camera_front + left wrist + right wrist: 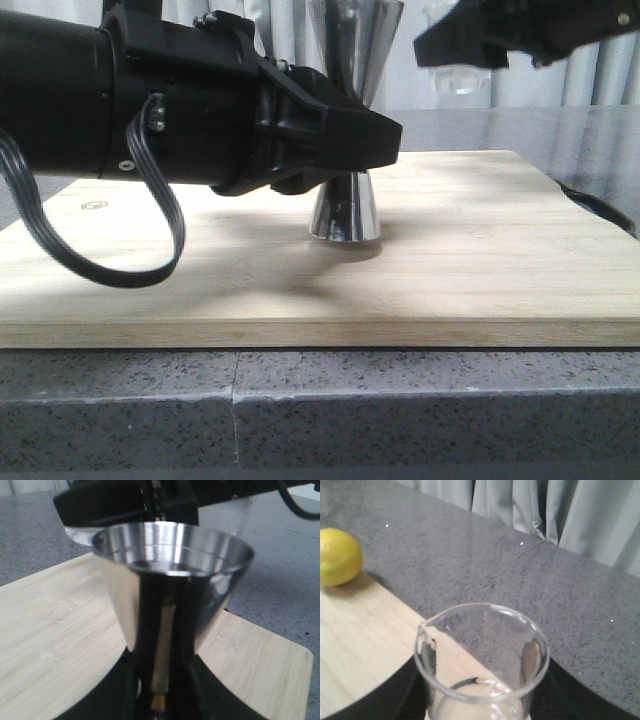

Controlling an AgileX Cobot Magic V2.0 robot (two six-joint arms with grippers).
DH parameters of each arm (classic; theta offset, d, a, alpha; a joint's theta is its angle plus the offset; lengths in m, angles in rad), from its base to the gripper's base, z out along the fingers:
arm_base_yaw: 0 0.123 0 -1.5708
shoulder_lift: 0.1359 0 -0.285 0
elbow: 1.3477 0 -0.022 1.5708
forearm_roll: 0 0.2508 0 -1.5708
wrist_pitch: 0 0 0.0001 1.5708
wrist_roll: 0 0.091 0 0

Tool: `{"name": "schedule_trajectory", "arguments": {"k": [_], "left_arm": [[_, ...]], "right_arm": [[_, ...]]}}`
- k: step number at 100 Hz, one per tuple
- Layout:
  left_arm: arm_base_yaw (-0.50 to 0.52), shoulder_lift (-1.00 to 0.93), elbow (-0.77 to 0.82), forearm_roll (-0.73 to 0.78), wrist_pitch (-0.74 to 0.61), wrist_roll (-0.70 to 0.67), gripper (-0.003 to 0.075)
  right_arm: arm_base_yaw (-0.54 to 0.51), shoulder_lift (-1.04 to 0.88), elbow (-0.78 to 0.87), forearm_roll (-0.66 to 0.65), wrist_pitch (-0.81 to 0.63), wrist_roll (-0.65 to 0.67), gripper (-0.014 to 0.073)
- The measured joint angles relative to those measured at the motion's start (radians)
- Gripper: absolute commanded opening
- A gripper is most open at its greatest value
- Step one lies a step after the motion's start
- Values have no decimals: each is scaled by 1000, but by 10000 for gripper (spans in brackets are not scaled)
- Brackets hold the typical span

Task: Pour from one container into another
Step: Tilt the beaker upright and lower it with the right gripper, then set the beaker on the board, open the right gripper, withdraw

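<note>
we see the steel jigger (345,205) standing upright on the bamboo board (470,270), near the board's centre, its narrow waist clamped in the left gripper (385,140). the right gripper (500,35) hangs at about one o'clock from the jigger; it holds the clear glass beaker (481,665), upright. a lemon (339,556) rests at the board's edge. a small stamped mark (93,206) sits at nine o'clock on the board, too small to read.
</note>
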Motion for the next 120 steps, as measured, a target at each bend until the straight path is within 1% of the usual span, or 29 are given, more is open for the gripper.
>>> {"name": "schedule_trajectory", "arguments": {"k": [20, 34, 56, 73, 99, 120], "left_arm": [[18, 0, 0, 0, -6, 0, -19], [18, 0, 0, 0, -8, 0, -19], [18, 0, 0, 0, -11, 0, -19], [18, 0, 0, 0, -15, 0, -19], [18, 0, 0, 0, -15, 0, -19], [18, 0, 0, 0, -15, 0, -19]], "right_arm": [[0, 0, 48, -4, -66, -75, 244], [0, 0, 74, 4, -80, -81, 244], [0, 0, 163, 20, -98, -91, 245], [0, 0, 210, 88, -115, -134, 244], [0, 61, 242, 187, -236, -216, 244], [0, 105, 242, 218, -309, -242, 245]]}}
